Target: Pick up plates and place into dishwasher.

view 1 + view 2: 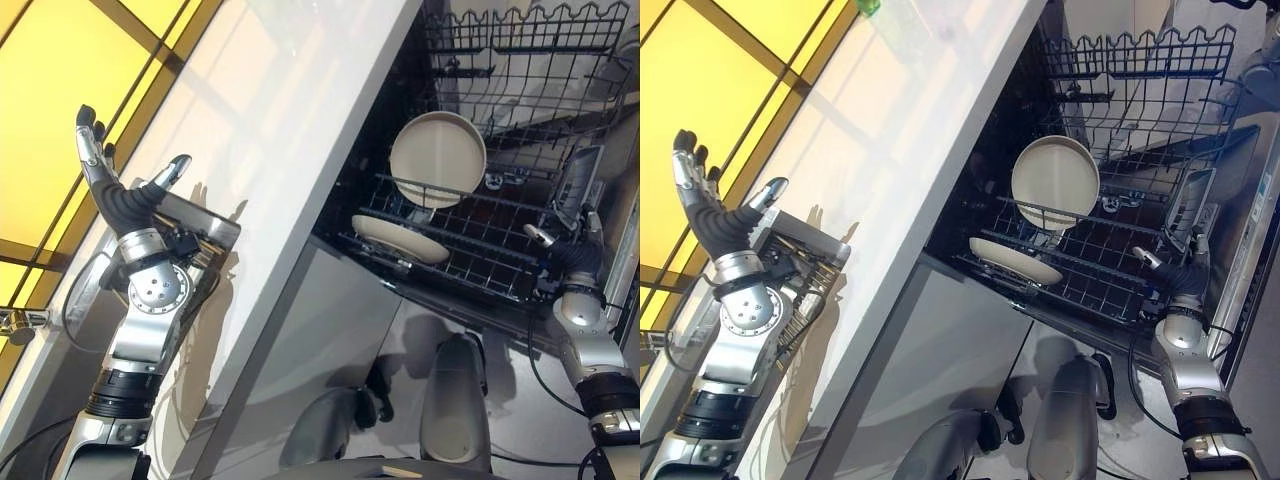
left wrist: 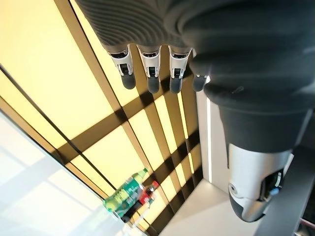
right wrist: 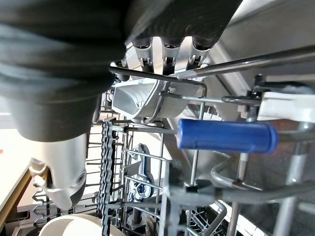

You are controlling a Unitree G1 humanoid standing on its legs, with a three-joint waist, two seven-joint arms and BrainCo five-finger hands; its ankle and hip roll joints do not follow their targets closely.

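The fingers of the left hand are held straight and spread, and nothing is gripped by them; the hand is raised beside the outer edge of the white table, in front of the yellow panelled wall. The fingers of the right hand are seen reaching over a wire of the lower rack at its near right corner, by a grey cutlery basket; how far they are curled over that wire cannot be told, and no plate is held by them. Two cream plates are already carried by the lower rack: an upright plate stood on edge toward the rack's middle, and a tilted plate laid low along its front left edge. The far side of the same rack is seen behind, with no plates made out in it. It is judged that part of the loading is done; whether further plates are left cannot be told, since none is seen on the table. Two bottles, one green and one dark with a red cap, are seen at the far end of the table in the left wrist view. A blue-sleeved tine is seen in the rack. No writing, brand or label can be read anywhere.
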